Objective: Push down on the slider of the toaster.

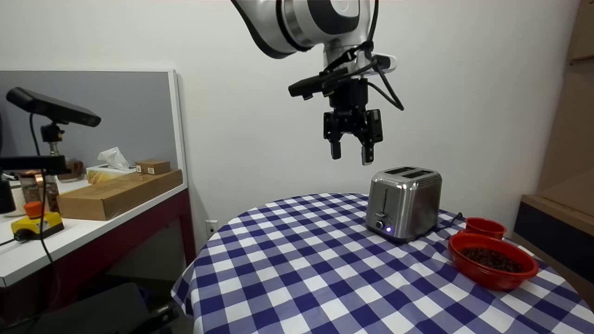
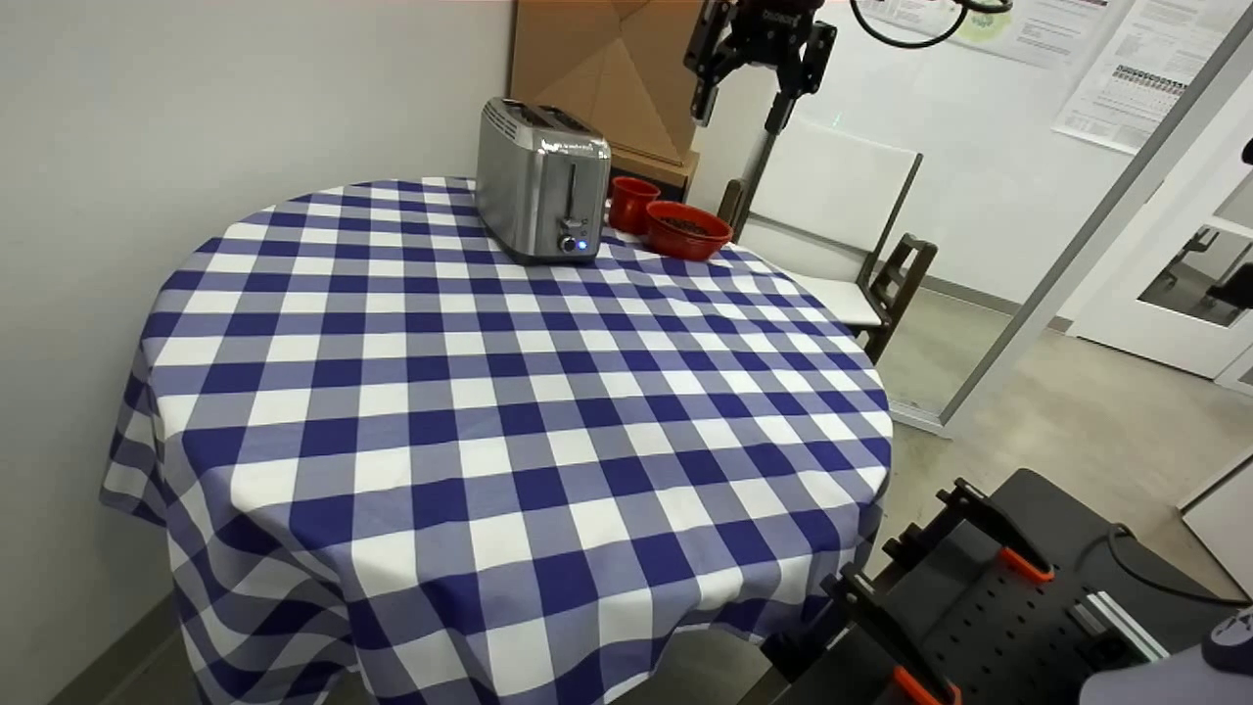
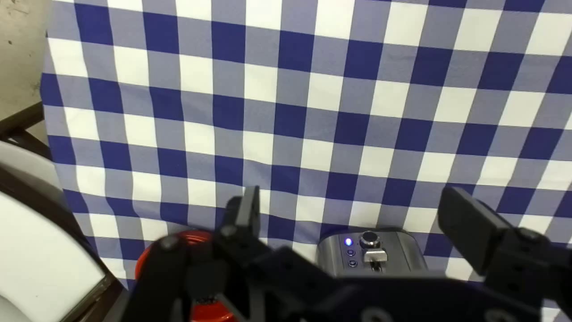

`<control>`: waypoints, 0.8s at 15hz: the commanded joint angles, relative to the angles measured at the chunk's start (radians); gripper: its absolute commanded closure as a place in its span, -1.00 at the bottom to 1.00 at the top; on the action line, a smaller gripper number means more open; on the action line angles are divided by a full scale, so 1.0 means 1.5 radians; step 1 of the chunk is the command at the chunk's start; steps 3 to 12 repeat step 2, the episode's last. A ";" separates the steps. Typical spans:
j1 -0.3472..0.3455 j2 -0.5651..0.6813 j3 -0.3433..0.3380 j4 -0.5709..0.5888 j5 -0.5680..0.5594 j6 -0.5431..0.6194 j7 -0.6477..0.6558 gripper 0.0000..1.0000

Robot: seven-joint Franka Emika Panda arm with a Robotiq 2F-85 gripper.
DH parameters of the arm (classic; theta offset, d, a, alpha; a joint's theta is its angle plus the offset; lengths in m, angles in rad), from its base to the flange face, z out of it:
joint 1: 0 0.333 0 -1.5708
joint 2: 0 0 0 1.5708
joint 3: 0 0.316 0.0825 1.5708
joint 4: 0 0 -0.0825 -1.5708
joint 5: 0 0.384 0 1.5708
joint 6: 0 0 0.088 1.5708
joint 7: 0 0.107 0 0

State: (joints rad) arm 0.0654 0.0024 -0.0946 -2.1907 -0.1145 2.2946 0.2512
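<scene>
One arm [image 1: 311,25], mine, comes in from the top of an exterior view, up and left of the toaster [image 1: 420,208]; its pale link bends across to a wrist that hangs straight down, so my gripper [image 1: 351,159] points toward the checked tablecloth [image 1: 287,250]. Small lettering [image 2: 780,17] on its dark body is too fine for me to read. My fingers [image 3: 469,228] are spread wide, only air between them, apart from the toaster. In the wrist view its control face [image 3: 397,255] shows between them. The toaster stands upright on the tablecloth, with pale marks along its upper front edge that I cannot read. Its slider [image 1: 381,215] sits low in its slot, just above a round knob [image 1: 380,224] and a violet light [image 1: 389,229]. Near the toaster, to its right in both exterior views, I see a red cup [image 2: 631,206] and a red bowl [image 2: 685,245] of dark bits [image 1: 492,260]. Further right of the toaster, in an exterior view, come a white chair [image 2: 827,186] and printed sheets [image 2: 1116,113], their text too small for me.
</scene>
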 commanded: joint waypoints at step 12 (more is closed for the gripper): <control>-0.022 -0.020 0.022 -0.019 0.001 0.003 -0.008 -1.00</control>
